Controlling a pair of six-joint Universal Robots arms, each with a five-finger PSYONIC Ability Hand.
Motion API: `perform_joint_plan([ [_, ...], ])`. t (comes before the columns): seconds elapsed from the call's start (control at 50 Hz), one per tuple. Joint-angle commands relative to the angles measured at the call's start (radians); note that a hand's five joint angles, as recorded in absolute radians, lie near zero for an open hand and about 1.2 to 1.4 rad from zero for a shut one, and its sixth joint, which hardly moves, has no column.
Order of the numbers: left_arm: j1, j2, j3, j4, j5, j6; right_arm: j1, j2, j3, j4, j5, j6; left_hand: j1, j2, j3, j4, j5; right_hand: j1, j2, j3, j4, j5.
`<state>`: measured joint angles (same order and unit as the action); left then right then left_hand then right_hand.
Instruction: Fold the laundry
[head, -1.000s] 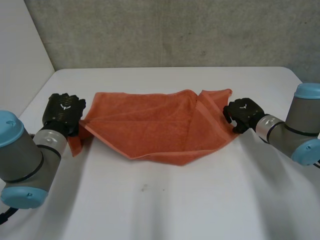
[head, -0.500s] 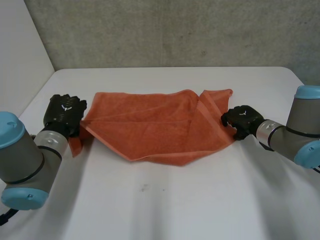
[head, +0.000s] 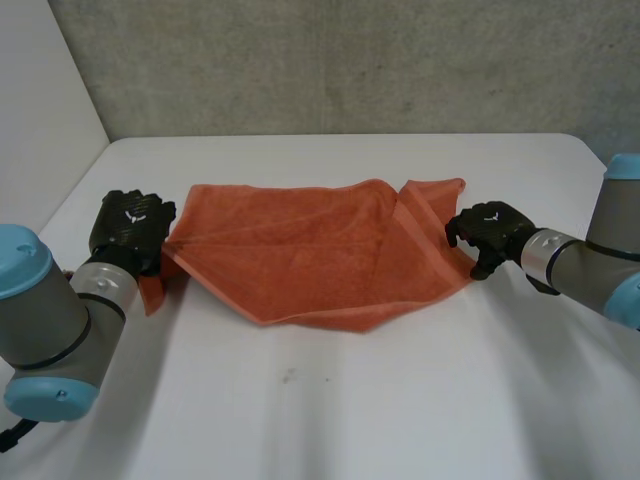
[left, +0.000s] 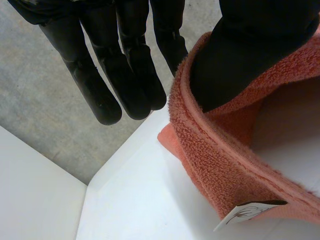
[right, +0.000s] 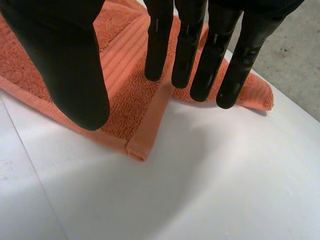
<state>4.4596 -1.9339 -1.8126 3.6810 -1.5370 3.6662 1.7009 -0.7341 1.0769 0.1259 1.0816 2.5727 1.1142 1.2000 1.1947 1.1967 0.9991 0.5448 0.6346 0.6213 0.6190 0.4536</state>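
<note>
Orange towel: 1; left hand, right hand: 2, the left gripping the towel, the right straight-fingered, gripping nothing.

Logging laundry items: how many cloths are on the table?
1: an orange towel lying rumpled across the table, its left end held in the left hand, its right corner under the right hand. Folds might hide more.

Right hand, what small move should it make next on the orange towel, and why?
Probably lower the right hand and close it on the towel at its hemmed corner. The hand is open, fingers straight above the cloth, and that corner lies flat on the table between thumb and fingers, not yet gripped.
</note>
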Motion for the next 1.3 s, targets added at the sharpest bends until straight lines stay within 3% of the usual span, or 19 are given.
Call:
perform_joint_plan([
  [0.02,0.000,0.000,-0.001,0.001,0.001,0.000,0.002,-0.001,-0.008,0.008,-0.005,-0.002,0.282,0.196,0.202,0.200,0.223,0.145,0.055,0.068,0.071,0.062],
  [0.32,0.000,-0.010,0.001,-0.001,0.001,0.000,0.009,0.044,-0.029,0.004,0.009,-0.098,0.282,0.196,0.202,0.200,0.223,0.165,0.076,0.089,0.091,0.082],
  [1.3,-0.002,-0.016,-0.001,-0.001,0.001,0.000,0.040,0.127,-0.153,0.001,0.020,-0.086,0.282,0.196,0.202,0.200,0.223,0.239,0.149,0.162,0.165,0.156],
])
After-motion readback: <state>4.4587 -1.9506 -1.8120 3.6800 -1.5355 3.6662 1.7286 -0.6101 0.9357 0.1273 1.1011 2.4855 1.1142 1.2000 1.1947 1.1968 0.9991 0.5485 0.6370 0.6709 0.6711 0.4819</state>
